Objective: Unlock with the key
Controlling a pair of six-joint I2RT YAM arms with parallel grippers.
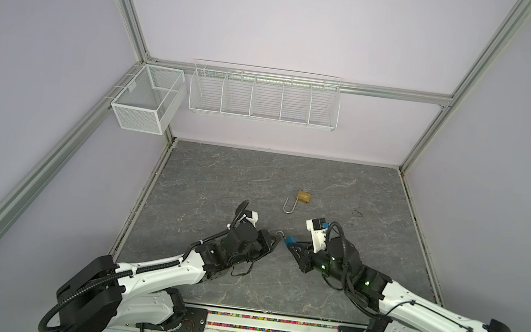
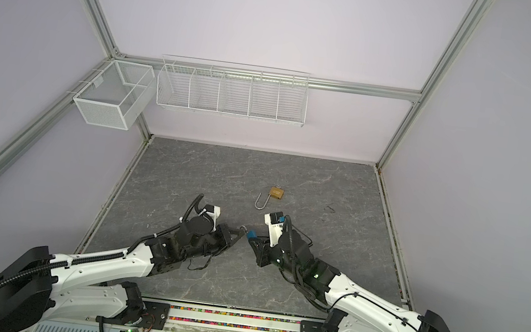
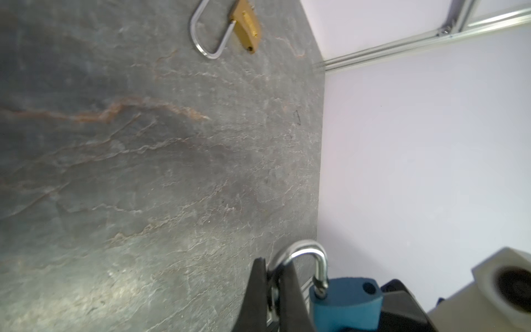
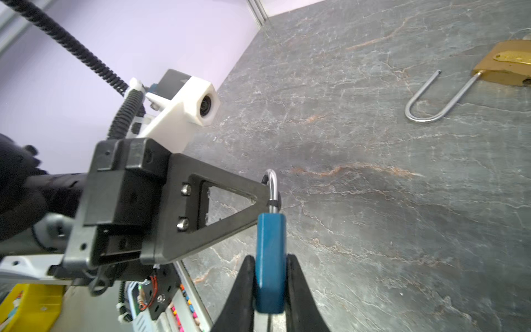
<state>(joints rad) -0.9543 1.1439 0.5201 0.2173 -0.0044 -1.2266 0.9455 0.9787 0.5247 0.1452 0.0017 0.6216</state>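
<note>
Blue padlock, curved steel shackle

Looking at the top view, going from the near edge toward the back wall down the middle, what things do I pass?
blue padlock → brass padlock, shackle open → white wire rack

White-shelled arms carry black joints, ribbed cables, a black left pincer, seemingly green lights.
</note>
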